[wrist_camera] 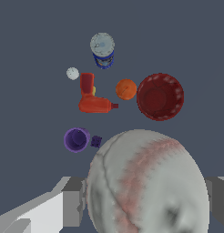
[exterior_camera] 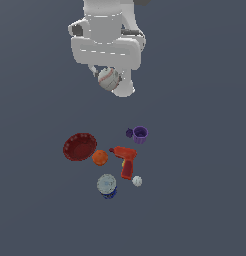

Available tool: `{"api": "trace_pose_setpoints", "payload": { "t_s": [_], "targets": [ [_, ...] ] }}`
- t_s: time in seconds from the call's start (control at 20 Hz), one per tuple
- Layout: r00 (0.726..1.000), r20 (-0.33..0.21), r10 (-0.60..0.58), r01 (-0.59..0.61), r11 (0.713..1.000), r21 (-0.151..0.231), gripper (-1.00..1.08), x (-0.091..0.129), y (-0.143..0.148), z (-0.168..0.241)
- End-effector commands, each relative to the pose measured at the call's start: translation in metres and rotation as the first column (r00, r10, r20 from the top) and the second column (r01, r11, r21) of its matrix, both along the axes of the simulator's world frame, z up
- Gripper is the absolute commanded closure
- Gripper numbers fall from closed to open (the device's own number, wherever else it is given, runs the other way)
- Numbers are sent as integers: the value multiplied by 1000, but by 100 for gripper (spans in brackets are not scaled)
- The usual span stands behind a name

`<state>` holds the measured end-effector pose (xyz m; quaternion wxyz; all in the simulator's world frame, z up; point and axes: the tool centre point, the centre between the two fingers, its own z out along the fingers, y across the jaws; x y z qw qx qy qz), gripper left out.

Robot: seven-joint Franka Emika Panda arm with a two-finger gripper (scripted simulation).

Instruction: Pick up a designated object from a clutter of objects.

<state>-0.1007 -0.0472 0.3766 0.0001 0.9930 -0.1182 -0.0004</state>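
The white baseball with red stitching (exterior_camera: 108, 78) is held in my gripper (exterior_camera: 108, 80), high above the floor and apart from the clutter. In the wrist view the baseball (wrist_camera: 145, 182) fills the foreground between my two grey fingers (wrist_camera: 73, 200). Below lies the clutter: a dark red ribbed bowl (exterior_camera: 79, 146), an orange ball (exterior_camera: 100, 157), a red drill (exterior_camera: 126, 160), a purple cup (exterior_camera: 140, 134), a small plain white ball (exterior_camera: 137, 181) and a blue can (exterior_camera: 107, 185).
In the wrist view the bowl (wrist_camera: 160, 96), orange ball (wrist_camera: 126, 89), drill (wrist_camera: 92, 98), cup (wrist_camera: 77, 139), small white ball (wrist_camera: 73, 73) and can (wrist_camera: 103, 49) lie on a plain dark grey floor (exterior_camera: 205, 200).
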Motion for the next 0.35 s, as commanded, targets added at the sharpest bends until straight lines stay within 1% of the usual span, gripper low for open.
{"api": "trace_pose_setpoints", "payload": {
  "t_s": [0.0, 0.3],
  "targets": [
    [1000, 1, 0, 0, 1000, 0, 108, 0, 0, 6],
    [1000, 1, 0, 0, 1000, 0, 108, 1, 0, 5]
  ]
}}
